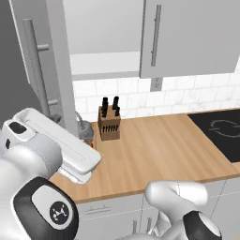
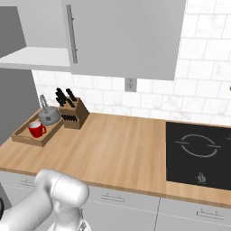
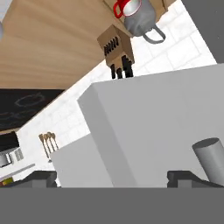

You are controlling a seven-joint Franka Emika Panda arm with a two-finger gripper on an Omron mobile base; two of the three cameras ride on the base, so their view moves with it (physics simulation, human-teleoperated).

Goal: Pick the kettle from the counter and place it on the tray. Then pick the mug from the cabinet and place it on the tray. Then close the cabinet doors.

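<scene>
The wooden tray (image 2: 27,135) lies at the left end of the counter (image 2: 117,144). In it stand the grey kettle (image 2: 48,115) and the red mug (image 2: 37,130), side by side. In the hand view the kettle (image 3: 140,19) and mug (image 3: 124,6) show at the top. The cabinet (image 1: 105,63) has its left door (image 1: 56,56) swung out and its right door (image 1: 187,37) shut. My gripper (image 3: 113,179) is open and holds nothing. It is close to a grey door panel (image 3: 144,127), with the end of a bar handle (image 3: 212,153) just beside the right fingertip (image 3: 188,177).
A knife block (image 2: 72,113) stands right of the tray against the tiled wall. A black cooktop (image 2: 198,153) is set into the counter at the right. My arm (image 1: 56,145) covers the counter's left end in the left base view.
</scene>
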